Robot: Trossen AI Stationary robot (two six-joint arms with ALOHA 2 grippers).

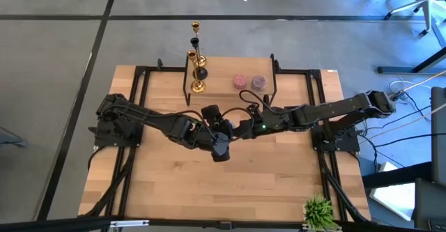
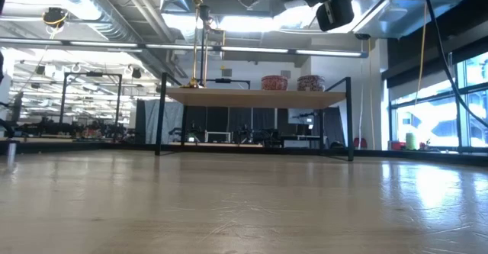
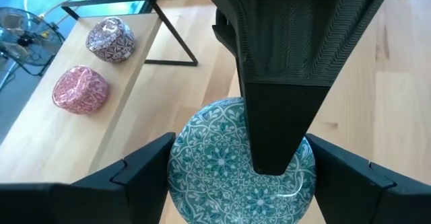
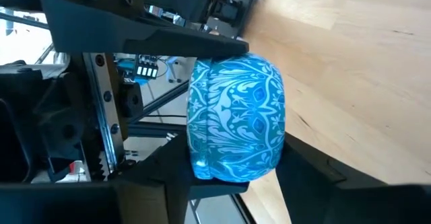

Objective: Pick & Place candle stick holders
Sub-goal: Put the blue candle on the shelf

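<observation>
Teal patterned bowl (image 3: 229,163) partly hidden

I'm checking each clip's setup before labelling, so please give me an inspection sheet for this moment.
Surface: wooden table, with a black-framed shelf at its far edge.
Job's things: two gold candlesticks standing upright on the shelf's left end, untouched.
Clutter: two small patterned bowls on the shelf; a teal bowl in the air at mid-table; a plant at the near right corner.
Grippers: the left gripper is clamped across the teal bowl; the right gripper meets it at the same bowl.
Cables: loose leads on the floor right of the table.
Surroundings: grey floor, chair legs far right; no people seen.
</observation>
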